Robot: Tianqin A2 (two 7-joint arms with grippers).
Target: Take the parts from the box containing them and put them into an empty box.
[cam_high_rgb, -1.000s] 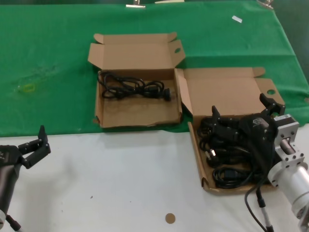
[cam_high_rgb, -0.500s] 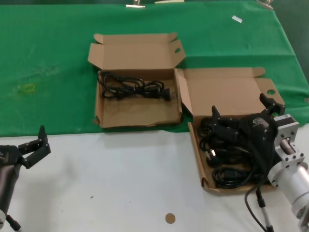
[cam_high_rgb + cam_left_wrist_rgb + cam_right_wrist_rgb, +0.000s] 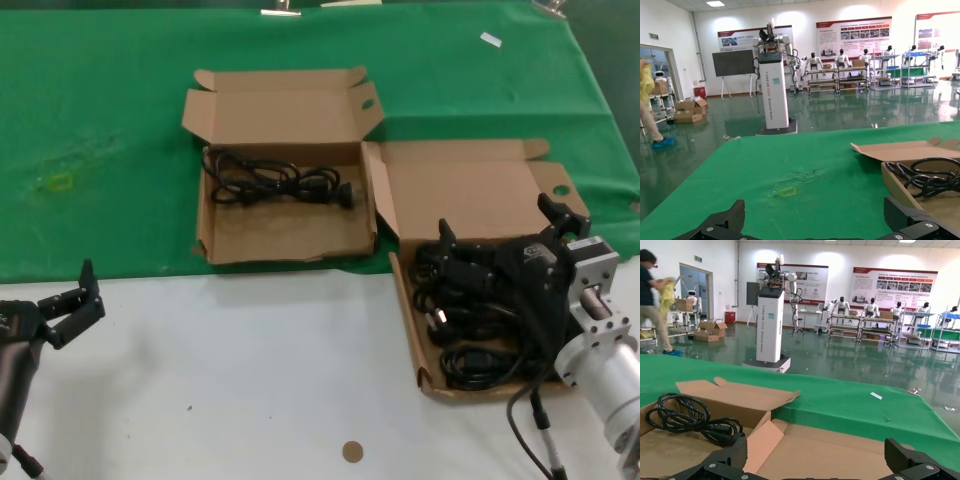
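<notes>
Right gripper (image 3: 497,238), fingers spread, hangs over the heaped power cords (image 3: 470,320) in the splayed-wall box (image 3: 410,330), grasping nothing. Left gripper (image 3: 78,296), also spread, idles over bare white tabletop (image 3: 250,370) well left of that box. Beyond, on green cloth (image 3: 100,120), the straight-walled box (image 3: 285,235) holds one cord bundle (image 3: 275,182).

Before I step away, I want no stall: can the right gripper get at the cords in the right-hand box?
Probably yes. The right gripper hangs open directly over the piled cords in the lidless-open box, with nothing between them. The left gripper waits far off.
</notes>
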